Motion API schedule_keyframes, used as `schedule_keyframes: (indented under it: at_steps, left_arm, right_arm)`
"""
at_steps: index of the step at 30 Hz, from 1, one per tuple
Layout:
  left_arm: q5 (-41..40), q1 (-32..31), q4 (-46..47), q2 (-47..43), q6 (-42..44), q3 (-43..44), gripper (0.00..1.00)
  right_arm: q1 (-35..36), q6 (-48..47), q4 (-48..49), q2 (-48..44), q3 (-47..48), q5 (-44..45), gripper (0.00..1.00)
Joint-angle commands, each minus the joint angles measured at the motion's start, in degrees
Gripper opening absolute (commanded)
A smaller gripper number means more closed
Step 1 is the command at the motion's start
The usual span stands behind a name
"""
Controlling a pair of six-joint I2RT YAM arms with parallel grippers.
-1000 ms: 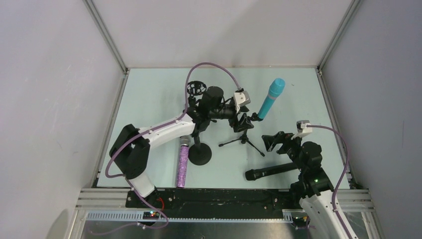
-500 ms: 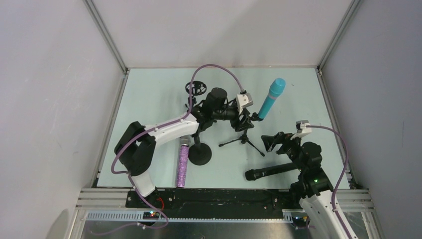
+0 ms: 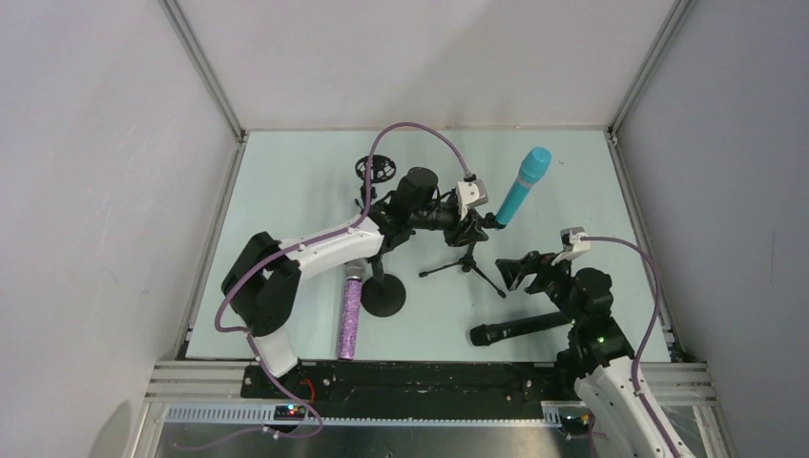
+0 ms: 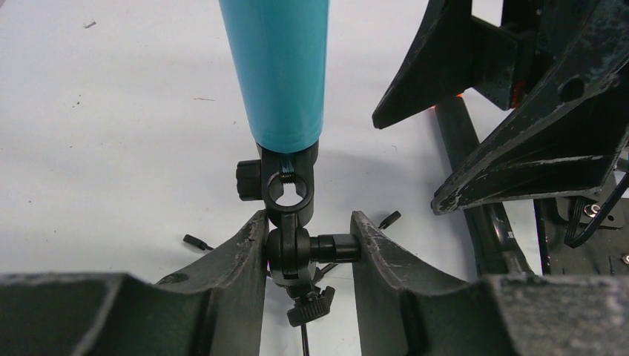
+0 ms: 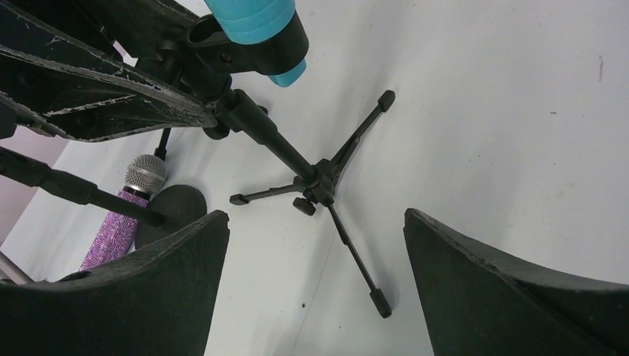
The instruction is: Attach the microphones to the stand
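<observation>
Two loose sticks, purple microphone (image 3: 349,320) and black microphone (image 3: 520,326), look rigid and slippery; best grasped mid-barrel. Left gripper (image 4: 309,233) clamps the swivel joint (image 4: 289,248) of the tripod stand (image 3: 465,267), under the cyan microphone (image 4: 278,67). Right gripper (image 5: 315,222) gapes empty.

"How much of the blue microphone (image 4: 278,74) does the left wrist camera catch?"

"Only the lower body. The top edge cuts off the head. The right wrist view shows even less, just the butt end."

"And the tripod stand (image 4: 291,252)?"

"Its legs sit behind the fingers of the left gripper (image 4: 309,222), except for two tips. From above, the clip shows beside that gripper."

"The black microphone (image 3: 515,328)?"

"One end disappears under the right arm (image 3: 591,296)."

"The purple microphone (image 5: 119,219)?"

"In the right wrist view its tail is lost behind a finger of the right gripper (image 5: 315,215)."
</observation>
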Motion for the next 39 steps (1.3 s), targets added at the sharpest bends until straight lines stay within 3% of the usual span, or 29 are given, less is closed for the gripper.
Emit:
schedule_keyframes:
  at_steps: [1,9,19,25,29,35,39]
  left_arm:
    - [3.03,0.04,0.62,-1.33,0.78,2.33,0.00]
    - [5.39,-0.01,0.56,-2.47,-0.89,3.26,0.00]
    - [5.63,0.01,0.62,-4.24,-1.85,2.18,0.00]
    - [5.98,0.03,0.58,-5.66,-1.77,1.29,0.00]
    - [6.40,0.01,0.65,-5.93,-1.97,1.44,0.00]
    - [6.60,-0.02,0.67,-6.26,-1.85,1.25,0.00]
    - [6.35,-0.04,0.63,-6.10,-1.53,0.99,0.00]
  right_arm:
    - [0.70,-0.99,9.04,2.97,-1.24,-3.19,0.90]
    - [7.31,-5.26,23.98,10.05,-5.18,0.33,0.88]
    - [23.02,-16.87,42.23,22.65,-7.66,18.71,0.88]
    - [27.90,-21.11,56.13,32.56,-8.70,31.32,0.82]
    - [28.97,-21.83,67.63,40.48,-8.89,33.41,0.74]
    - [31.71,-24.20,82.73,52.10,-8.63,34.06,0.70]
    - [33.53,-25.16,88.92,60.99,-7.28,35.39,0.66]
